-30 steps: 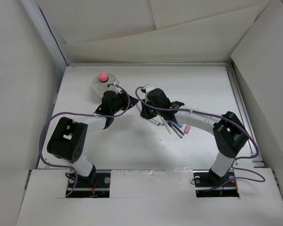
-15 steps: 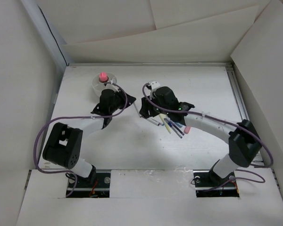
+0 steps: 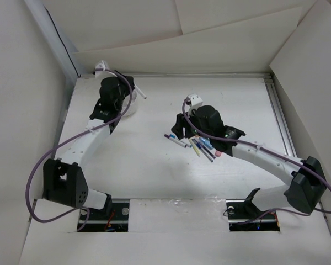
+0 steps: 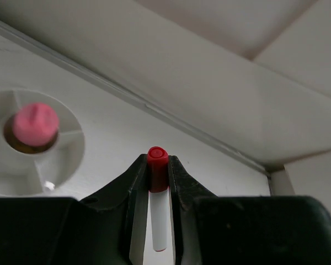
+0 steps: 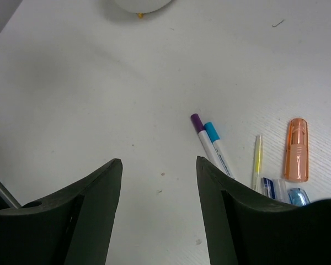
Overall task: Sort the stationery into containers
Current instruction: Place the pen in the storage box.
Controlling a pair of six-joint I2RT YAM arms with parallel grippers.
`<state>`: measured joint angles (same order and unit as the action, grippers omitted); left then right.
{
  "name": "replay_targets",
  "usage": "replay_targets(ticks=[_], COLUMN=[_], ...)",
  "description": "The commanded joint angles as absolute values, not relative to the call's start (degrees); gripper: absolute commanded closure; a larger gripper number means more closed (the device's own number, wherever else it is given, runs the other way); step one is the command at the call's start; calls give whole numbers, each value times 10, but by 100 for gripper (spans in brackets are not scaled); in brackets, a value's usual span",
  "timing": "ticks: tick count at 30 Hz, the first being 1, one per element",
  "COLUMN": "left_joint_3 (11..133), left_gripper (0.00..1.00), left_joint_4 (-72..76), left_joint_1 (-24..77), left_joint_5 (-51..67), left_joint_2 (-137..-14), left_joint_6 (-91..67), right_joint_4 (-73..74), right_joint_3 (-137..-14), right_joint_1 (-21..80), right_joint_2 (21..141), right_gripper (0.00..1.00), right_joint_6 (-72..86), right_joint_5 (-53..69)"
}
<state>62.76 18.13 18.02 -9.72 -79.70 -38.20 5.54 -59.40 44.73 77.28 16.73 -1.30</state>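
A white table [image 3: 154, 171] filled the floor of a box of plain white walls [image 3: 209, 44], with both arm bases bolted at its near edge. Loose stationery lay near the middle of the table: a purple-capped pen [image 5: 199, 130] and a blue-capped pen [image 5: 216, 142] side by side, a thin yellow stick [image 5: 257, 161] just beside them, and an orange stick [image 5: 297, 149] further right.

The right arm reached in from the near right corner, elbow low, and its right gripper [image 5: 159, 163] hung over bare table just left of that pile, jaws wide apart and holding nothing.

The left arm was stretched long toward the far left corner. Its left gripper [image 4: 157, 165] was clamped on a red-capped pen [image 4: 159, 212], the cap poking out past the fingertips. Below it sat the cup [image 4: 66, 152], close to the far wall, with a pink-topped glue stick [image 4: 35, 122] upright in its middle well.
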Motion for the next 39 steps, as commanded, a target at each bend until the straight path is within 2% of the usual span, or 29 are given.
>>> replay_targets(ticks=[1,10,25,39], left_joint_3=[670,758,837,855], left_gripper=[95,94,94,94], left_joint_4=[138,81,111,177], left_joint_1=[136,-20,-8,21], left_joint_5=[-168,-168,-279,-281], left_joint_2=[-807,-867,-1010,-1092], left_joint_6=[-366,-353,-295,-274], right_joint_4=[36,36,36,36], right_joint_3=[-586,-580,-575,-575], right_joint_1=[452,452,452,452], right_joint_2=[748,736,736,746], right_gripper=[38,38,38,38], right_joint_6=[173,173,173,173], right_joint_5=[-29,-34,-40,-63])
